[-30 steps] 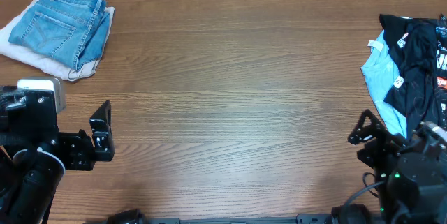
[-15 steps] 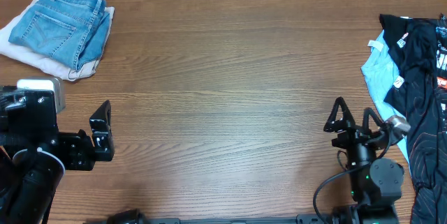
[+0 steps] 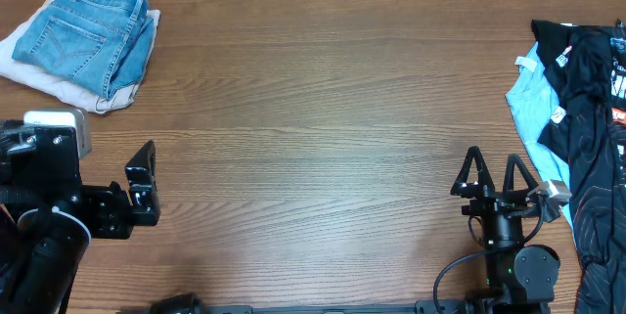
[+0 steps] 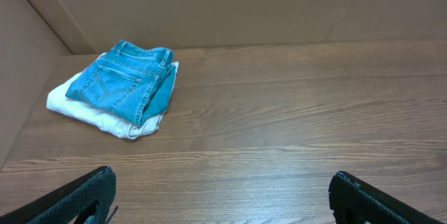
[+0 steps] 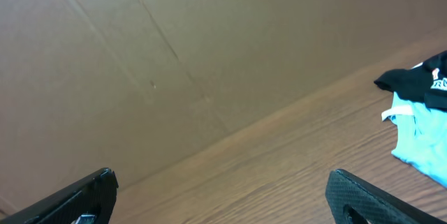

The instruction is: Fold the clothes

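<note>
The light blue denim jeans (image 3: 88, 32) lie folded at the table's far left corner, back pocket up, on top of a pale beige garment (image 3: 39, 79). They also show in the left wrist view (image 4: 126, 84), well ahead of my fingers. My left gripper (image 3: 144, 182) is open and empty at the near left, apart from the pile; its fingers (image 4: 222, 176) are spread wide over bare wood. My right gripper (image 3: 494, 162) is open and empty at the near right, pointing toward the far edge, fingers (image 5: 222, 176) wide apart.
A black printed garment (image 3: 587, 79) with pale blue cloth (image 3: 533, 109) lies heaped at the right edge, just right of my right gripper; both show in the right wrist view (image 5: 419, 81). A brown cardboard wall (image 5: 174, 56) stands behind the wooden table (image 3: 323, 128).
My right arm has swung left from the near right corner and turned its fingers toward the far edge. The left arm and the clothes have not moved.
</note>
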Robot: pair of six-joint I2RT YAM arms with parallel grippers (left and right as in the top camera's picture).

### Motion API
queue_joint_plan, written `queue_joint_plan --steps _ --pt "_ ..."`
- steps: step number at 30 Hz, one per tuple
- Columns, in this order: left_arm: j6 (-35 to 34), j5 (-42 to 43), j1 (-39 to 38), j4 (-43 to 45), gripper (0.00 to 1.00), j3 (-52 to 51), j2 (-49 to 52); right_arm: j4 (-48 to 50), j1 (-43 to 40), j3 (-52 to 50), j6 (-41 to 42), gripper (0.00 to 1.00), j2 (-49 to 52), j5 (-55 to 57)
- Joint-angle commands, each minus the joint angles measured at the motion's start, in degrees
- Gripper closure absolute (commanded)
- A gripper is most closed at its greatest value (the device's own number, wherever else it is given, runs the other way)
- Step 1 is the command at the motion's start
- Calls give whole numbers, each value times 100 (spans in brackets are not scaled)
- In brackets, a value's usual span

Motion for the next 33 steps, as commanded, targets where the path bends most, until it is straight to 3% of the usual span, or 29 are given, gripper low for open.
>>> queue_joint_plan --steps 1,12,22,33 --pt "0 -55 -37 15 0 7 2 31 -15 -162 -44 0 -85 -46" --pt "0 -55 -37 15 0 7 2 621 -15 -413 -833 0 -85 -538" --pt "0 -55 -37 13 0 7 2 -232 -11 -415 -1217 0 -85 -535" --pt "0 -55 -37 13 0 7 2 -262 -11 -415 -1217 0 -85 -555"
